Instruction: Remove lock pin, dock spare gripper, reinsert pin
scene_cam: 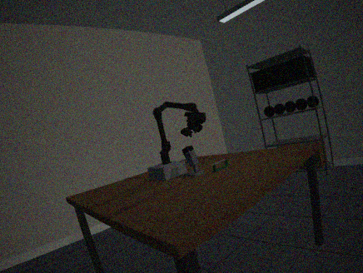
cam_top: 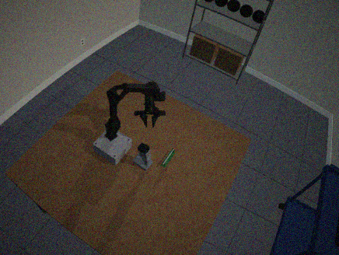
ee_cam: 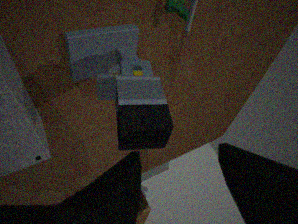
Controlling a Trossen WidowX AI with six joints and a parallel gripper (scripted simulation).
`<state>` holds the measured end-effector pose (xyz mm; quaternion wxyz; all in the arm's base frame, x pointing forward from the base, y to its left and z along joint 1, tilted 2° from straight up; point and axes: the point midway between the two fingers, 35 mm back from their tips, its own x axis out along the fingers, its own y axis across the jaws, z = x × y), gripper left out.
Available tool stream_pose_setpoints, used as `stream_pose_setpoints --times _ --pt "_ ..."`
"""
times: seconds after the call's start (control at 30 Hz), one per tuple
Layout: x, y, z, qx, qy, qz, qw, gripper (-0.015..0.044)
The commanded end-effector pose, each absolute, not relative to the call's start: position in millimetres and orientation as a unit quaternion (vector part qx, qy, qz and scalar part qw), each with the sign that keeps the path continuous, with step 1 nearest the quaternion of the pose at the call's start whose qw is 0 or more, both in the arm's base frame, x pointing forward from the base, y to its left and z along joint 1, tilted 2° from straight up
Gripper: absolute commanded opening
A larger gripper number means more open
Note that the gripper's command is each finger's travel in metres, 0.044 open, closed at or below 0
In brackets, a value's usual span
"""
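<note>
Gripper (cam_top: 150, 125) (scene_cam: 190, 134) (ee_cam: 179, 155): part-open, nothing grasped. Top view: stand (cam_top: 143, 160) (scene_cam: 191, 161), probably the mount, below the fingertips in frame. Exterior: stand beneath gripper, apart, leaning. Wrist: its black head (cam_top: 143, 148) (scene_cam: 188, 149) (ee_cam: 144, 126) nearest the fingertips; pin not certain.

1. Text, labels, brands: none legible.
2. Numbers, signs: none legible.
</note>
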<state>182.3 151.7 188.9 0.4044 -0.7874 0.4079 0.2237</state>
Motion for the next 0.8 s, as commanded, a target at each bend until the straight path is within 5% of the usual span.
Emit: stream_pose_setpoints --times 0.0,0.23,0.63,0.77 --pt "170.1 166.8 189.6 -0.783 0.392 0.239 0.420 0.0180" --pt "190.6 176.4 181.5 -0.760 0.429 0.265 0.412 0.0180" --pt "349.4 185.6 116.3 -0.621 0.498 0.442 0.412 0.0180" --pt "359.5 182.9 111.8 -0.615 0.495 0.452 0.415 0.0180"
